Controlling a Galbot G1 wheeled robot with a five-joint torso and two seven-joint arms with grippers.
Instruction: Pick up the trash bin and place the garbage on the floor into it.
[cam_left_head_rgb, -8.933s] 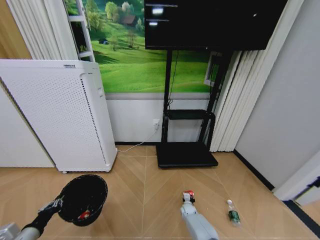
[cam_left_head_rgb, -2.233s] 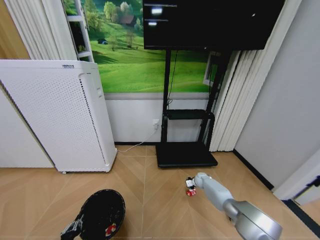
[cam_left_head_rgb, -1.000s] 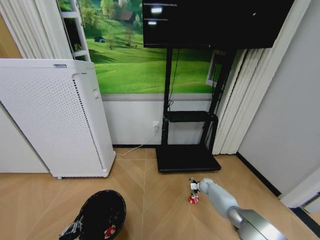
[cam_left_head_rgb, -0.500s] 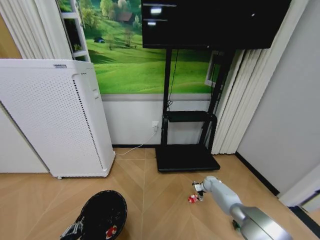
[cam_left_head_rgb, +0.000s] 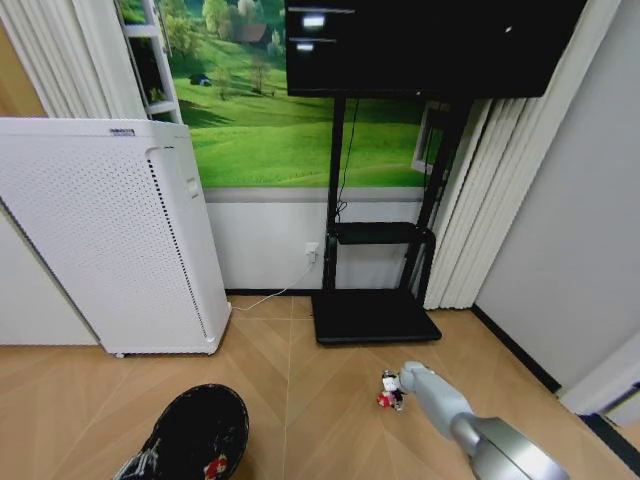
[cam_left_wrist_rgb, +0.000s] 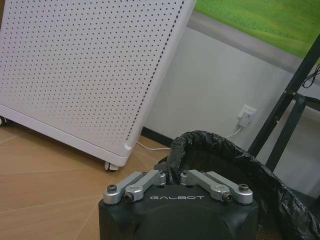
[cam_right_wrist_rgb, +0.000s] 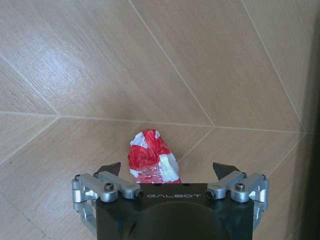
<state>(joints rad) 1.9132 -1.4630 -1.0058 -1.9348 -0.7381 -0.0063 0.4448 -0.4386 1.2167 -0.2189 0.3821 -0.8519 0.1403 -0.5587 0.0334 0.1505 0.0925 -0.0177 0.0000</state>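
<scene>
Between the spread fingers of your right gripper (cam_right_wrist_rgb: 169, 172) lies the red-and-white wrapper (cam_right_wrist_rgb: 151, 158), on the floor (cam_right_wrist_rgb: 100, 75) a little in front of the black stand's base (cam_left_head_rgb: 375, 317); the jaws stand wide apart and grasp nothing. Expect the wrapper to be very light, thin and crinkly (it should crush rather than resist, and may skate on the smooth parquet); I'd close across its bunched middle, where it stands proudest. Its long axis runs roughly away from the gripper body, the narrower rounded end pointing outward, so the fingers straddle its short width.

Your left gripper (cam_left_wrist_rgb: 172, 176) is clamped on the liner-wrapped rim of the trash bin (cam_left_head_rgb: 197, 437), which hangs low at your left, tilted with its mouth toward you; a red scrap (cam_left_head_rgb: 213, 467) sits inside. Treat the bin as light but floppy at the liner.
</scene>
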